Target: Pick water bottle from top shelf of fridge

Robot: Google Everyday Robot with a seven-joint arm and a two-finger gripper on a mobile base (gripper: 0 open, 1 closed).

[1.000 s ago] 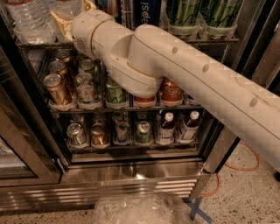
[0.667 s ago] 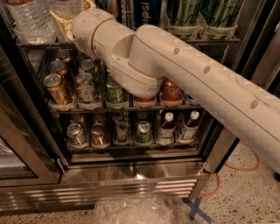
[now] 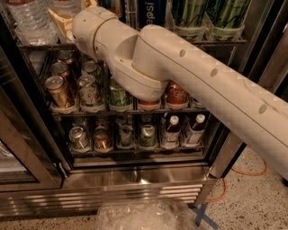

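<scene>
A thick cream robot arm stretches diagonally from lower right to upper left. It bends at a rounded joint into a cylindrical wrist. The tan hand shows just beyond the wrist, at the top left, mostly hidden.

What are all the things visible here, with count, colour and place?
water bottles: at least two, clear, left on the top shelf
tall cans: two, green, top shelf right
blue can: one, top shelf middle
soda cans: several, mixed colours, middle rack
small cans: four, mixed, lower rack left
dark bottles: two, lower rack right
fridge: one, steel
cable: one, orange, floor right
arm: one, white, reaching from right
tool: one, tan, beside the water bottles
</scene>
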